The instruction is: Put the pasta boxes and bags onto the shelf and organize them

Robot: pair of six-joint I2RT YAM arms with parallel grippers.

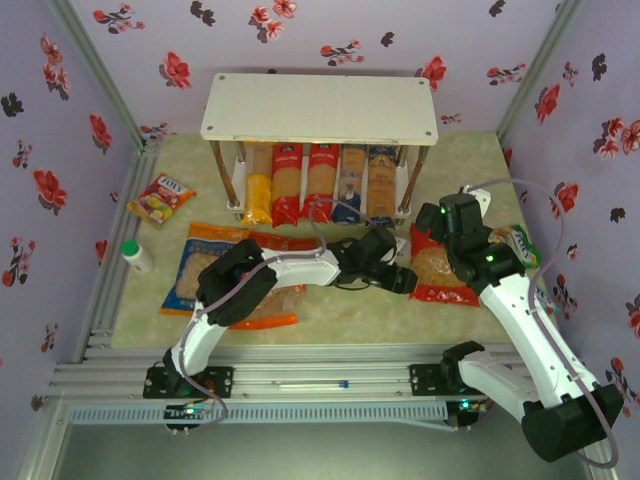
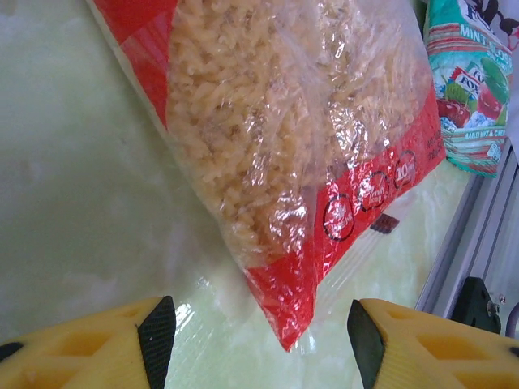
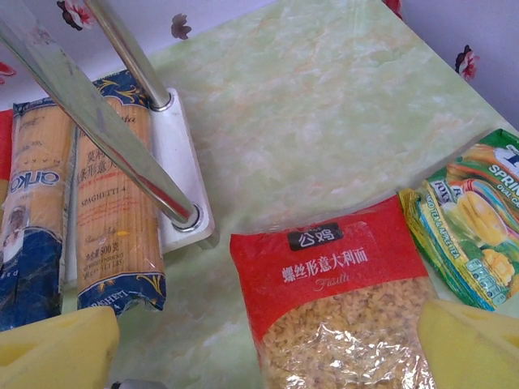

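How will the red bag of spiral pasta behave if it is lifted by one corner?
The red fusilli bag will probably sag and bend, since its thin film looks crinkled and loosely filled. The loose spirals would likely slide toward the lower end. The glossy film may slip, though the flat sealed corner seems easier to pinch.

On the pale green marbled table top point(image 1: 455, 165), a yellow-red snack packet point(image 1: 160, 198) at far left, a small white green-capped bottle point(image 1: 137, 256) nearer along the left edge, green snack packets point(image 3: 474, 235) at right, flowered lilac walls point(image 1: 330, 40) around.
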